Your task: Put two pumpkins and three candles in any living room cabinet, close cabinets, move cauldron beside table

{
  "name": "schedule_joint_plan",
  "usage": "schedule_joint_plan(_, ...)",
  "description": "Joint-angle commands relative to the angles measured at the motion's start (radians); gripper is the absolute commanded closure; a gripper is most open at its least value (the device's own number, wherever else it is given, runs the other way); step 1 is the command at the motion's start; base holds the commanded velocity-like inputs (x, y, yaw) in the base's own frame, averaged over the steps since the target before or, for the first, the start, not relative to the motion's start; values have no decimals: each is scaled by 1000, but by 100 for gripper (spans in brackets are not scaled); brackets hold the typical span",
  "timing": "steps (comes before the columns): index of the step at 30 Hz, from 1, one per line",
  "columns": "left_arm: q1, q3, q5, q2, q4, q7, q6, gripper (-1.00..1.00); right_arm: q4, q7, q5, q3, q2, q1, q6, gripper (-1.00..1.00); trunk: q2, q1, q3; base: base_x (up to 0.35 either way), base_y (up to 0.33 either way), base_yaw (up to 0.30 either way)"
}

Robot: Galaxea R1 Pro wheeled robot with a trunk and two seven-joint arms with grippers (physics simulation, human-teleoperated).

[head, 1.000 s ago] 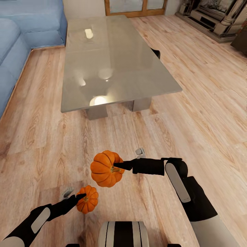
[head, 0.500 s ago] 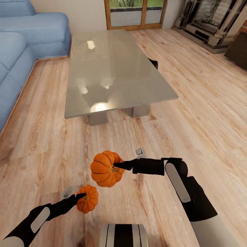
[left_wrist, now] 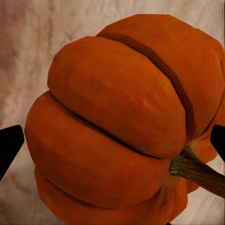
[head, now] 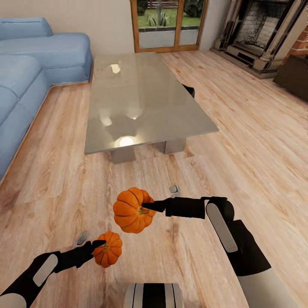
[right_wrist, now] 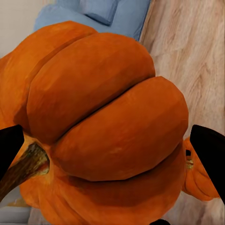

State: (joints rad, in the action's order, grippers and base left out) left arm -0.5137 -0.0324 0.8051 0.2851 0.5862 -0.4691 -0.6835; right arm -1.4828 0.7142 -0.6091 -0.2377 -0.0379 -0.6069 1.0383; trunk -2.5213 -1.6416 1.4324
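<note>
Above the pale wooden floor point(head: 51, 171), left jaws point(head: 101, 244) clasp a small ribbed orange pumpkin point(head: 108, 249); right jaws point(head: 147, 208) clasp a larger ribbed orange pumpkin point(head: 130, 210).

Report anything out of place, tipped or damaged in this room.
Nothing stands out. Each gripper holds a pumpkin clear of the floor: the left gripper the smaller pumpkin, the right gripper the larger pumpkin. The glass table stands level and intact.

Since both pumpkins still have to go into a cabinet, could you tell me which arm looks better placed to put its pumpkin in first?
Probably the right. Both grippers are loaded, but the right gripper carries the larger pumpkin higher and further forward; the left gripper holds the smaller pumpkin low by the base. A cabinet is only partly in view, so this is tentative.
</note>
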Motion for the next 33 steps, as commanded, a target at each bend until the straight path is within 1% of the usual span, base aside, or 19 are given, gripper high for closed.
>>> schedule_joint_plan(1,0,0,5,1,0,2,-6,100,0,4,2,0,0,-1,3,100,0,1,-3,0,0,0)
schedule_joint_plan(4,0,15,4,1,1,4,-15,100,0,4,-19,0,0,-1,2,100,1,2,-15,0,0,0)
schedule_joint_plan(15,0,19,9,0,1,6,-28,100,2,4,-30,1,-1,-1,2,100,3,7,-58,-2,0,-15)
schedule_joint_plan(17,0,20,10,-1,1,6,-28,100,9,6,-31,8,-1,-1,2,100,4,8,-67,-95,0,-158)
schedule_joint_plan(20,0,20,11,-1,1,6,-28,100,22,34,-32,21,-1,-1,2,100,4,9,-81,-252,0,-217)
schedule_joint_plan(27,0,20,11,-1,1,5,-28,100,48,63,-32,26,-2,-1,2,100,6,12,-114,-282,0,-243)
schedule_joint_plan(33,0,20,11,-1,1,4,-28,100,53,69,-32,26,-1,-1,2,100,7,15,-143,-51,0,-248)
